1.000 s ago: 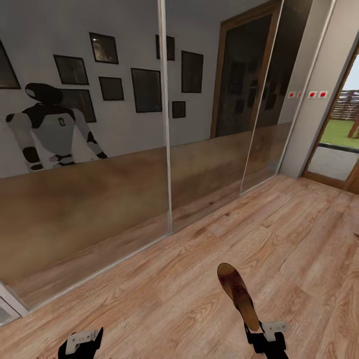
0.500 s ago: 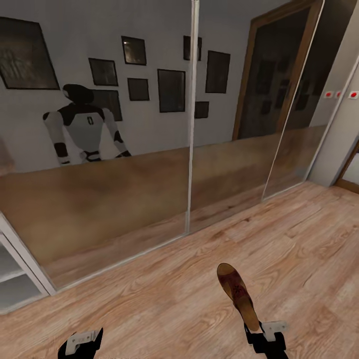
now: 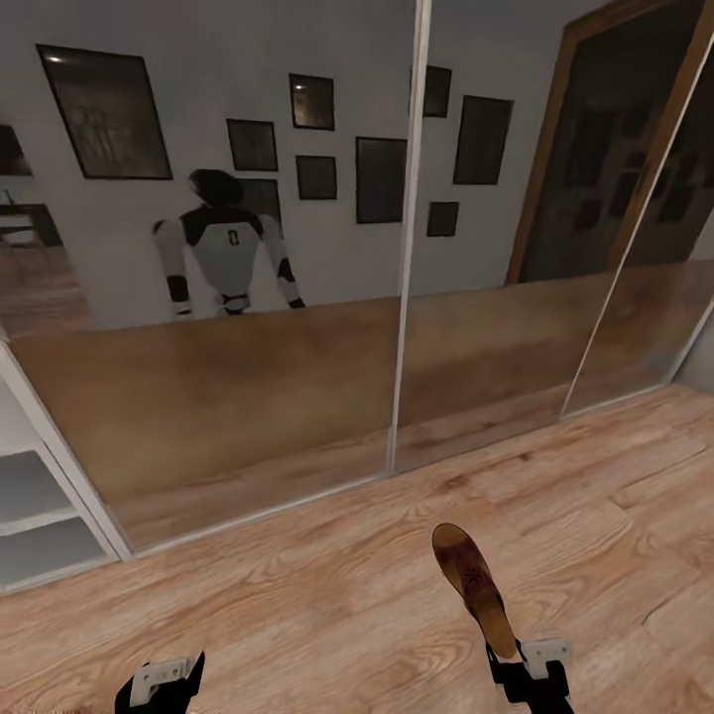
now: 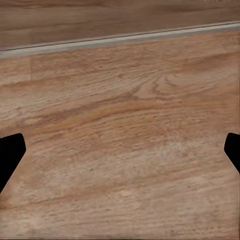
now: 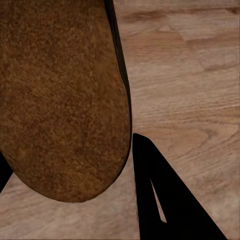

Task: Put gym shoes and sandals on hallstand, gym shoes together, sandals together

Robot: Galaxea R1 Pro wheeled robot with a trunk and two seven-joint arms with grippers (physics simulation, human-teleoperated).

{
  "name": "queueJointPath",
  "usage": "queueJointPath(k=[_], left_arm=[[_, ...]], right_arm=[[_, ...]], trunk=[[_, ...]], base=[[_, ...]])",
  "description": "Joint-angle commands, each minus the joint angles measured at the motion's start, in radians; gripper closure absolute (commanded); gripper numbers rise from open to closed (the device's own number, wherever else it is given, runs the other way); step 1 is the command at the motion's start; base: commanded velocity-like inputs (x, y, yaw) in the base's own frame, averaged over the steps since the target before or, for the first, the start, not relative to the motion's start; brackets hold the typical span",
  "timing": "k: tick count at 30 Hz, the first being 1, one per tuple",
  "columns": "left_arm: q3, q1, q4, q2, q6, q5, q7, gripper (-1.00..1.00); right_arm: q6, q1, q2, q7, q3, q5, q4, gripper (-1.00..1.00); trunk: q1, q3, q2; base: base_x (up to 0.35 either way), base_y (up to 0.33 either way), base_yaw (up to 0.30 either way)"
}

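Sandal [image 3: 474, 589] count is one: I see a single dark brown sandal, held at its heel end by my right gripper [image 3: 511, 662] and raised clear of the corridor floor [image 3: 327, 605], toe pointing forward and away from me. From the head view I read its upper side, with the strap and tan footbed; from the right wrist view I read its brown footbed [image 5: 60, 100] at close range, with one black finger [image 5: 165, 195] just beside its rim. The right fingers are clamped on the sandal.

My left gripper [image 3: 164, 679] sits low at the near edge of the head view, over bare floor. The left wrist view shows both its fingertips [image 4: 10, 157] spread wide apart with nothing between them, plus the sliding-door track [image 4: 120, 37].

Ahead I count three mirrored door panels [image 3: 228, 297]. Pale shelves [image 3: 40, 516] stand at the far left end of that wall.
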State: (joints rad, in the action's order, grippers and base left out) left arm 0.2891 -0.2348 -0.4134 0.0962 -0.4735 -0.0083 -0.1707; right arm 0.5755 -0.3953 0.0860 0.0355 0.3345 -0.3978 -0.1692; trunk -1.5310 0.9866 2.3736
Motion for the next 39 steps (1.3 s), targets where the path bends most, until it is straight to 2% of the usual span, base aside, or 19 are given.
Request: queueJointPath(k=[1,26,39], left_arm=[[0.008,-0.001,0.001,-0.001,-0.002,-0.001,-0.010,-1.00],[0.008,-0.001,0.001,-0.001,-0.002,-0.001,-0.009,-1.00],[0.008,-0.001,0.001,0.000,-0.002,-0.001,-0.009,-1.00]], right_arm=[[0.003,0.000,0.000,0.005,0.009,-0.003,0.000,1.00],[0.003,0.000,0.000,0.005,0.008,-0.003,0.000,1.00],[0.003,0.000,0.000,0.005,0.009,-0.003,0.000,1.00]], trunk=[[0.000,0.001,0.000],[0.000,0.001,0.000],[0.000,0.001,0.000]], base=[[0.093,-0.266,0.279],[0.094,-0.259,0.279],[0.027,-0.041,0.279]])
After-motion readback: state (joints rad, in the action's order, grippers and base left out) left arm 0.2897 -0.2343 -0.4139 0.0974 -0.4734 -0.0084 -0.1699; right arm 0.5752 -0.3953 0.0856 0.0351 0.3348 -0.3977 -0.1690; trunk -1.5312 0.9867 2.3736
